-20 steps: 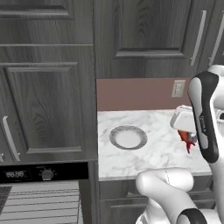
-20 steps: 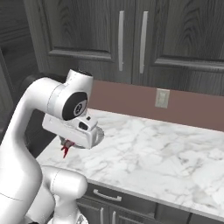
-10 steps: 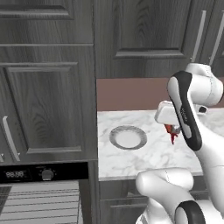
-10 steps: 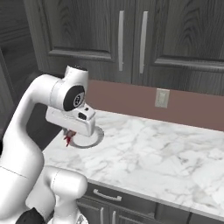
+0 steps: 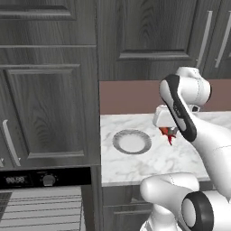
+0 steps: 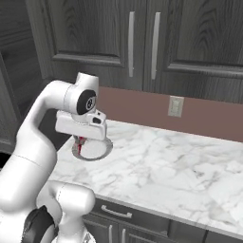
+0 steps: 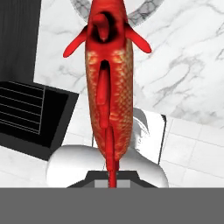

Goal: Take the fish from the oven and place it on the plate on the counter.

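My gripper (image 5: 168, 130) is shut on the fish (image 5: 168, 133), a slim red-orange body that hangs head-down above the counter (image 5: 135, 164). The round grey plate (image 5: 131, 141) lies just to the left of the fish in the left base view. From the right base view the gripper (image 6: 81, 141) holds the fish (image 6: 80, 144) in front of the plate (image 6: 97, 151), whose left part the hand hides. The hand view looks along the fish (image 7: 109, 92), with the plate's rim (image 7: 146, 11) at the top edge. The black oven (image 5: 43, 198) shows its wire racks at the lower left.
Dark grey cabinets (image 5: 49, 108) rise left of the counter and above it. A brown backsplash (image 6: 142, 107) with a wall outlet (image 6: 175, 106) runs behind the marble. The counter (image 6: 180, 166) stretches far to the right of the plate.
The arm has swung in with the fish still in its grip, from in front of the counter's left end towards the plate.
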